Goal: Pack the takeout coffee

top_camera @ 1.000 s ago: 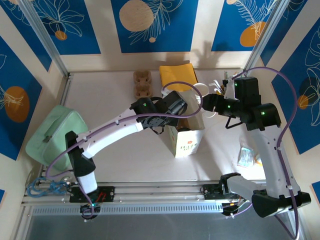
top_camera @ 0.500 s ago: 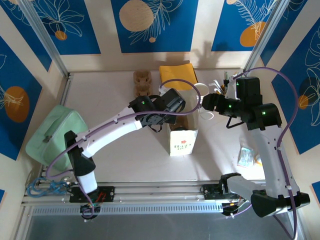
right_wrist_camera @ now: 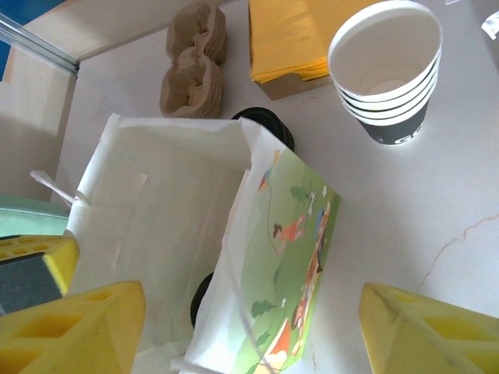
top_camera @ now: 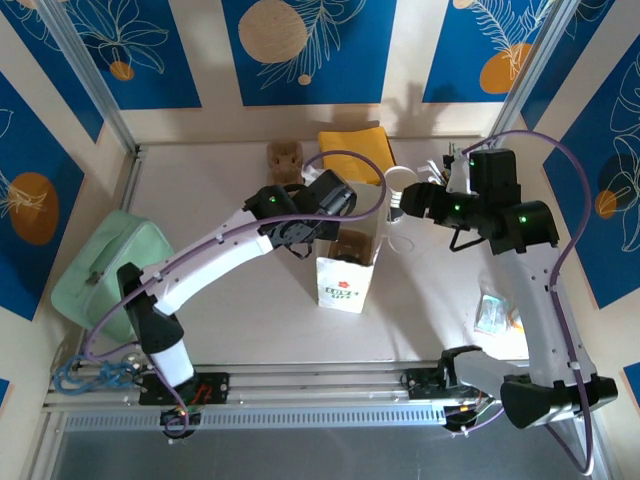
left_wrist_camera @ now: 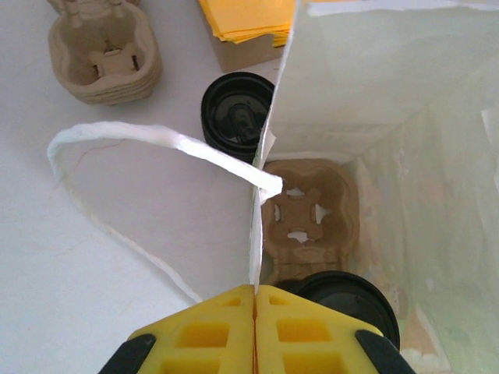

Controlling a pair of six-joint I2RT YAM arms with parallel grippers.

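The takeout coffee cups point(right_wrist_camera: 386, 70), white with dark bottoms, stand nested on the table right of the bag; they show as a white rim point(top_camera: 400, 179) from above. A white paper bag point(top_camera: 345, 278) with a printed side point(right_wrist_camera: 300, 269) stands open mid-table. My left gripper point(left_wrist_camera: 255, 294) is shut on the bag's left wall edge point(left_wrist_camera: 256, 234), by its far rim point(top_camera: 338, 222). Inside lie a pulp carrier point(left_wrist_camera: 308, 212) and a round black lid point(left_wrist_camera: 348, 300). My right gripper point(right_wrist_camera: 249, 327) hangs open above the bag's right side, near the cups point(top_camera: 405, 203).
A black lid point(left_wrist_camera: 236, 117) sits on the table behind the bag. A stack of pulp carriers point(top_camera: 284, 156) and yellow napkins point(top_camera: 352, 150) lie at the back. A mint soft bag point(top_camera: 105, 265) is at left, a plastic packet point(top_camera: 495, 312) at right.
My left gripper has closed on the bag's wall and drawn the bag leftward and upright. The right gripper has barely moved, still open.
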